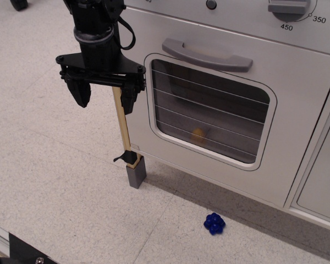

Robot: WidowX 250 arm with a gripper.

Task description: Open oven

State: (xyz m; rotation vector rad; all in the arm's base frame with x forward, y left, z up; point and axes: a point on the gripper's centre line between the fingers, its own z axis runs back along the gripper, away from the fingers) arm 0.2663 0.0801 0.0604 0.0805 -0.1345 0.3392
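The oven (231, 71) is a large white-silver toy unit filling the upper right. Its door is shut, with a grey bar handle (206, 55) along the top and a rounded window (209, 113) crossed by thin wires. A numbered dial (290, 7) sits above. Something yellow (198, 134) shows dimly behind the window. My black gripper (104, 99) hangs open and empty to the left of the door, fingers pointing down, level with the window's left edge and below and left of the handle.
A thin wooden strip with a grey block foot (135, 171) stands at the oven's left corner, right by my right finger. A small blue bumpy toy (214, 223) lies on the speckled floor in front. A plain panelled cabinet door (323, 176) adjoins on the right.
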